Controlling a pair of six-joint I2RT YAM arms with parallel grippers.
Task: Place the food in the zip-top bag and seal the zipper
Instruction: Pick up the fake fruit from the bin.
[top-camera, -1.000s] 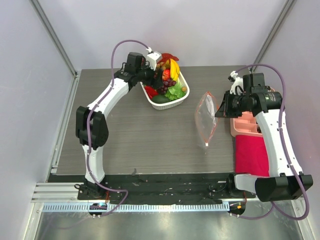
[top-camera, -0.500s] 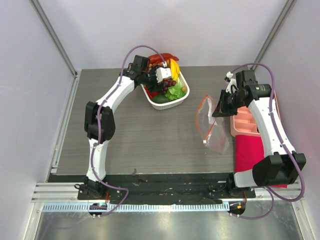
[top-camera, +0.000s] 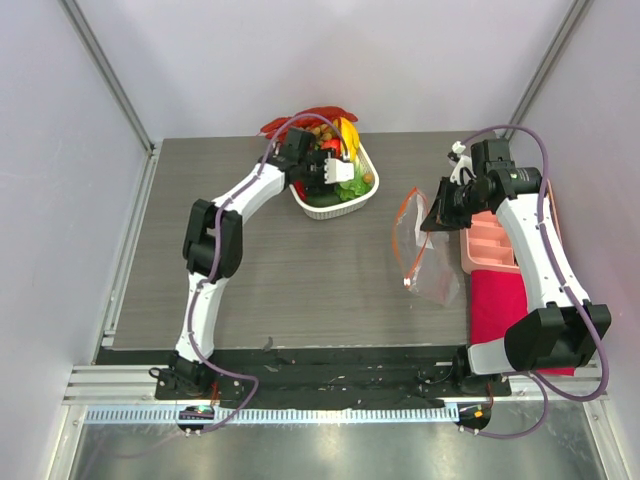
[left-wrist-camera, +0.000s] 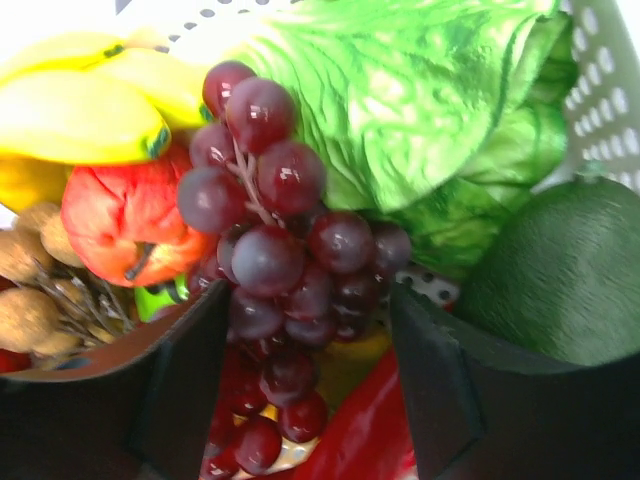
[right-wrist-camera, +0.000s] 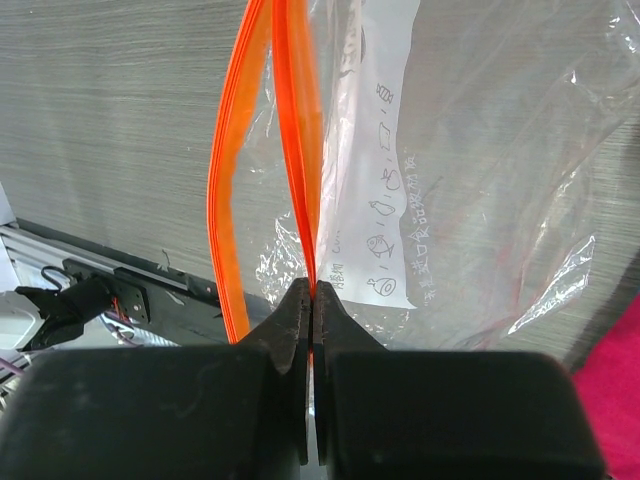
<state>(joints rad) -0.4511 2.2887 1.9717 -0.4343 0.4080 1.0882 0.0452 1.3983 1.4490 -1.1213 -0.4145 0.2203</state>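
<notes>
right end effector (right-wrist-camera: 311, 297): clenched on one lip of the zipper (right-wrist-camera: 298, 150); other lip bowed away, mouth open
zip-top bag (top-camera: 428, 262): hangs from that grip over the tabletop (top-camera: 290, 280), just left of pink tray (top-camera: 488, 248)
left end effector (left-wrist-camera: 305, 335): closing, fingers either side of grapes (left-wrist-camera: 265, 190)
food (top-camera: 348, 185): in white basket (top-camera: 335, 210), far side; banana (left-wrist-camera: 70, 115) and lettuce (left-wrist-camera: 420, 100) touch the grapes

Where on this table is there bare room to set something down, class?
The table is bare in the middle, between the left arm, the basket and the bag. Also bare: left of that arm, to the table's edge. Crowded: the right side, with bag, pink tray and red cloth.
</notes>
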